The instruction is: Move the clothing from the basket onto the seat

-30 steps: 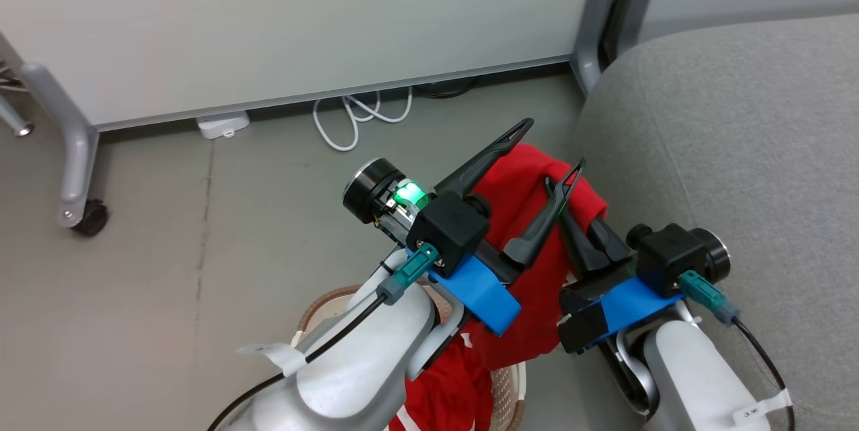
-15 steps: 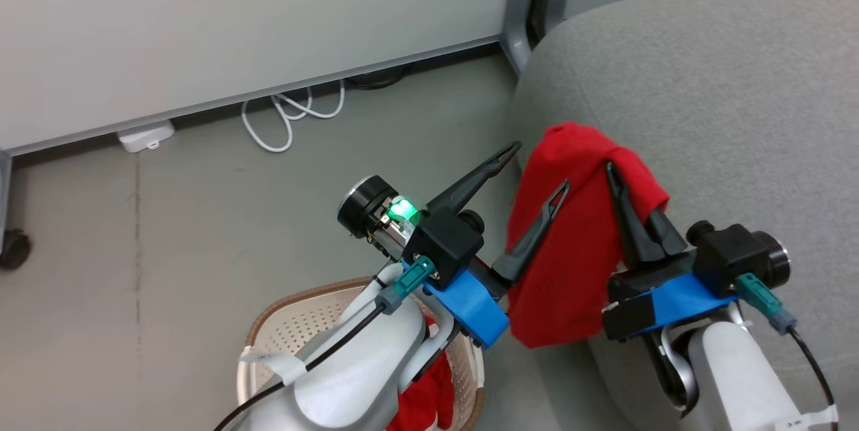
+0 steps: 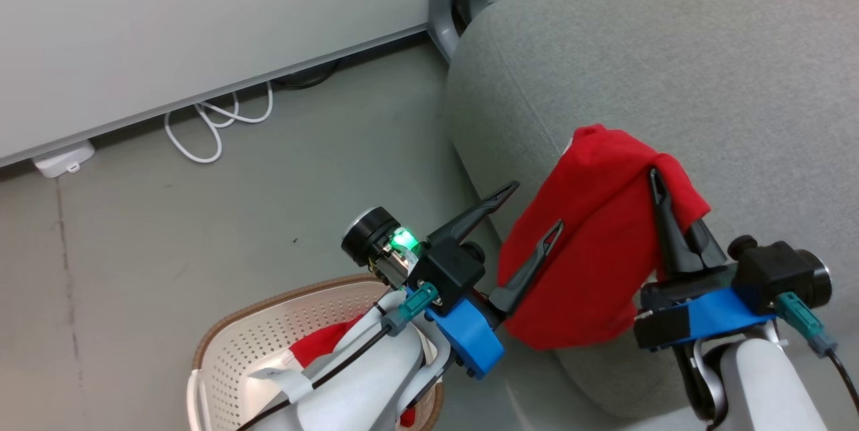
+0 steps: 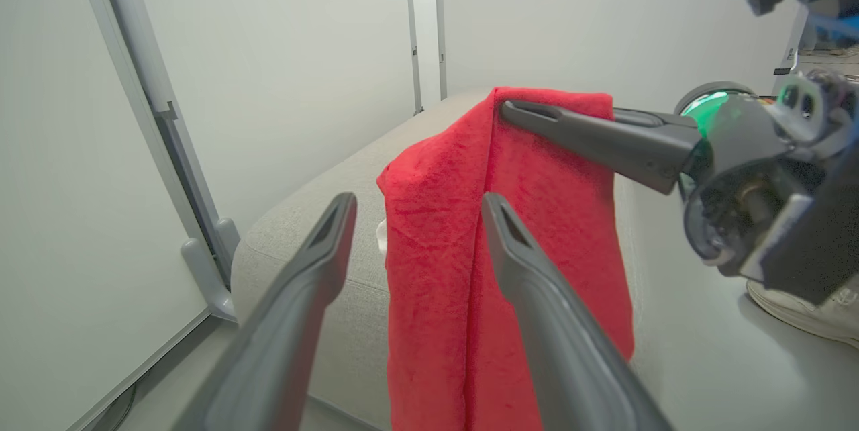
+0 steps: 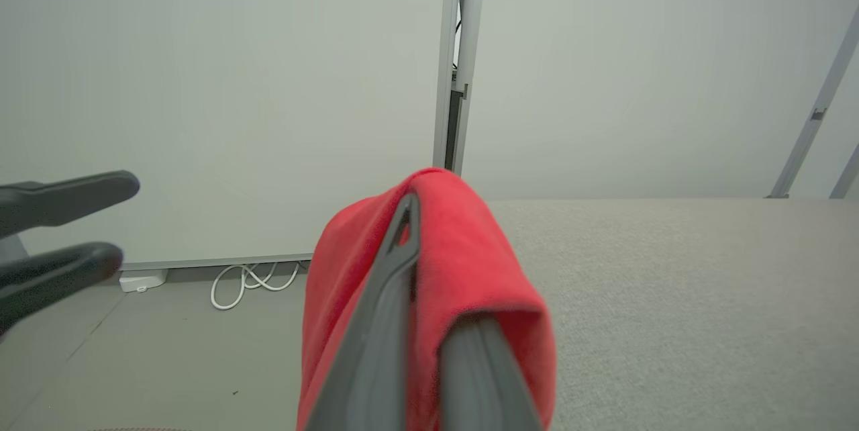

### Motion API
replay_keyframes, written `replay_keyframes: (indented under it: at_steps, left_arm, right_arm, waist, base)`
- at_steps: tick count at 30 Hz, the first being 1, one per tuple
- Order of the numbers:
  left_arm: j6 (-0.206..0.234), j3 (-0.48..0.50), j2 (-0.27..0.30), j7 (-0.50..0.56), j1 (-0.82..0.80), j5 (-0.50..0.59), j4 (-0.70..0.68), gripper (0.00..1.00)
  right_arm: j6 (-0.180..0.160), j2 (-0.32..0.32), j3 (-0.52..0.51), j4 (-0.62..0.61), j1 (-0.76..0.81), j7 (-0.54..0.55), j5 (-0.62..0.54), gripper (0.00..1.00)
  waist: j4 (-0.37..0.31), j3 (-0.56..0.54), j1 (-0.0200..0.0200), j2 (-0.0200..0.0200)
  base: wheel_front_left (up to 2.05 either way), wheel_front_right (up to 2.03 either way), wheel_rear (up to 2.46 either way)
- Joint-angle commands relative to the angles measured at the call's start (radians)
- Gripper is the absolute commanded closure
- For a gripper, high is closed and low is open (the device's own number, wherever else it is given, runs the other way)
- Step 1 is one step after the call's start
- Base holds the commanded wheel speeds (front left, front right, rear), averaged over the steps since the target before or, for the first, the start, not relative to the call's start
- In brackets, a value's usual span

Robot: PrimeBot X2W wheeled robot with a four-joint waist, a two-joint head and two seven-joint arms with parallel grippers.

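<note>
Red garment (image 3: 584,263) hung clamped in the shut right hand (image 3: 654,176) over the grey sofa (image 3: 671,48), ready for dropping; left hand (image 3: 535,205) stood spread and empty alongside

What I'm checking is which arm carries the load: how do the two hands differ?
The left hand is open, fingers spread, gripping nothing; the right hand is shut on the red garment. That garment drapes over the right hand's fingertips; the left hand's fingers are bare. Both have long dark fingers.
</note>
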Motion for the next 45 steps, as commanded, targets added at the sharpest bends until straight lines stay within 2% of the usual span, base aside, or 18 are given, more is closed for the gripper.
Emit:
replay_keyframes:
  at_steps: [1,14,21,26,29,35,40,45]
  left_arm:
    - [-0.001,-0.002,0.005,-0.003,0.009,0.008,0.002,0.0]
    - [-0.01,0.002,0.002,-0.003,0.019,0.02,0.007,0.0]
    - [0.001,0.023,0.009,-0.003,-0.016,0.039,-0.016,0.0]
    - [0.0,0.034,0.025,-0.003,-0.056,0.055,-0.024,0.0]
    - [0.001,0.041,0.044,-0.002,-0.087,0.066,-0.025,0.0]
    - [0.0,0.051,0.075,0.007,-0.151,0.084,-0.041,0.0]
    - [-0.001,0.048,0.095,0.019,-0.195,0.099,-0.058,0.0]
    - [-0.001,0.038,0.102,0.029,-0.215,0.108,-0.073,0.0]
  right_arm:
    - [0.0,-0.001,-0.006,-0.008,0.01,-0.001,-0.007,1.0]
    - [0.0,-0.001,-0.058,-0.057,0.033,-0.001,0.005,1.0]
    - [0.0,-0.001,-0.078,-0.118,-0.084,-0.001,0.0,1.0]
    - [0.0,-0.003,-0.133,-0.16,-0.236,-0.001,-0.026,1.0]
    - [0.0,-0.028,-0.178,-0.186,-0.334,-0.001,-0.03,1.0]
    - [0.0,-0.116,-0.277,-0.194,-0.524,-0.001,-0.025,1.0]
    - [0.0,-0.221,-0.36,-0.152,-0.651,-0.001,-0.025,1.0]
    - [0.0,-0.312,-0.432,-0.055,-0.723,-0.001,0.011,1.0]
  waist:
    - [-0.011,0.005,0.0,0.0]
    - [-0.025,0.016,0.0,0.0]
    - [-0.015,0.077,0.0,0.0]
    - [0.001,0.171,0.0,0.0]
    - [0.009,0.241,0.0,0.0]
    - [0.019,0.382,0.0,0.0]
    - [0.021,0.471,0.0,0.0]
    - [0.02,0.527,0.0,0.0]
  base:
    - [0.0,0.0,0.0]
    - [0.0,0.0,0.0]
    - [0.0,0.0,0.0]
    - [0.0,0.0,0.0]
    - [0.0,0.0,0.0]
    - [0.0,0.0,0.0]
    - [0.0,0.0,0.0]
    - [0.0,0.0,0.0]
